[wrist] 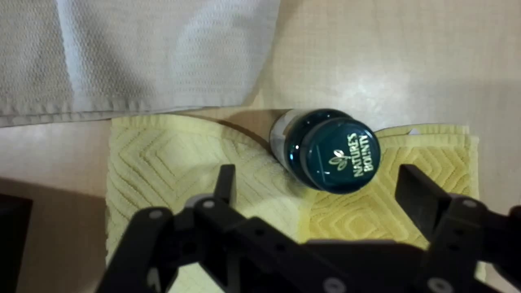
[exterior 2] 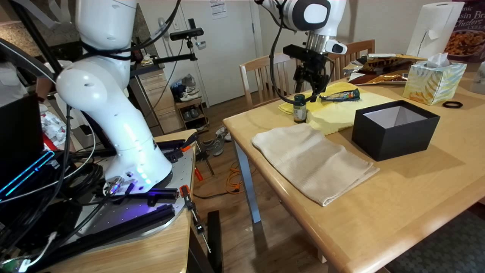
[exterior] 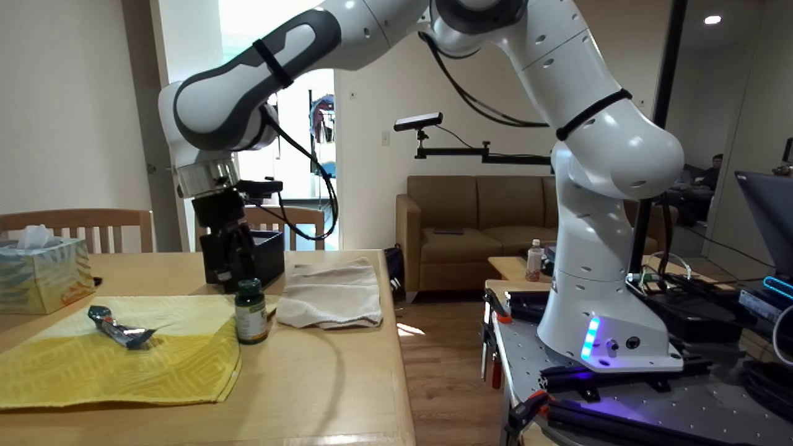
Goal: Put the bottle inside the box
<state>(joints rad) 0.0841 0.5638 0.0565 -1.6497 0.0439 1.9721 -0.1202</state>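
Note:
The bottle is a small dark-green bottle with a dark-green cap and a light label. It stands upright at the edge of the yellow cloth in both exterior views (exterior: 251, 316) (exterior 2: 299, 110) and in the wrist view (wrist: 342, 156). My gripper (wrist: 316, 179) is open and empty, with the bottle's cap just ahead of the gap between its fingers. It hangs above and close to the bottle in both exterior views (exterior: 237, 275) (exterior 2: 311, 91). The black open-topped box (exterior 2: 394, 134) stands on the table, apart from the bottle. It is partly hidden behind my gripper in an exterior view (exterior: 270, 257).
A yellow cloth (exterior: 124, 371) with a shiny snack packet (exterior: 121, 329) on it lies beside the bottle. A folded beige cloth (exterior 2: 314, 161) lies between the box and the table edge. A tissue box (exterior 2: 434, 81) and food bags (exterior 2: 382, 66) stand farther along the table (exterior 2: 424, 189).

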